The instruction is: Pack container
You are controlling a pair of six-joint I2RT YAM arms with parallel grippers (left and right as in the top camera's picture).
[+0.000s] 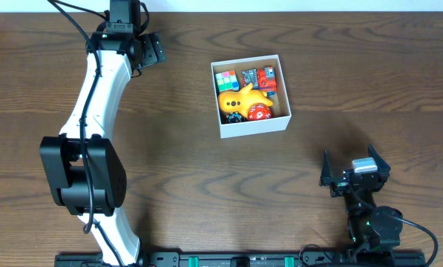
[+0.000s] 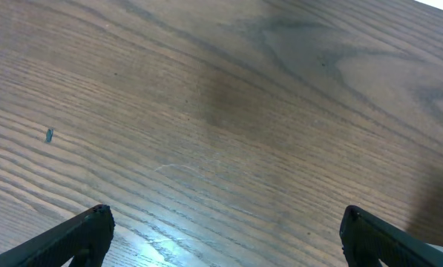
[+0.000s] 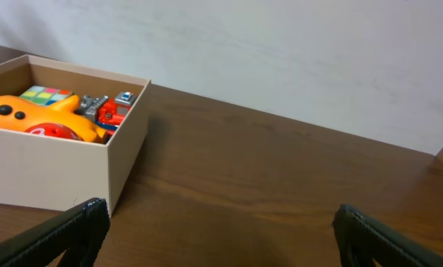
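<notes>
The container point(image 1: 254, 124) sits on the counter point(image 1: 206, 193) full of toys point(image 1: 240, 98), and the left hand point(image 2: 225, 216) and right hand point(image 3: 220, 212) are both wide open and empty, away from it, so the packing looks done.

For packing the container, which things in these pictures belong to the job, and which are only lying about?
Belong to the job:
- container
- inside it: yellow toy, colourful cube, red-and-grey toy, red round piece
- left gripper and right gripper, both open

Only lying about:
- small dark speck on the table
- pale wall behind
</notes>
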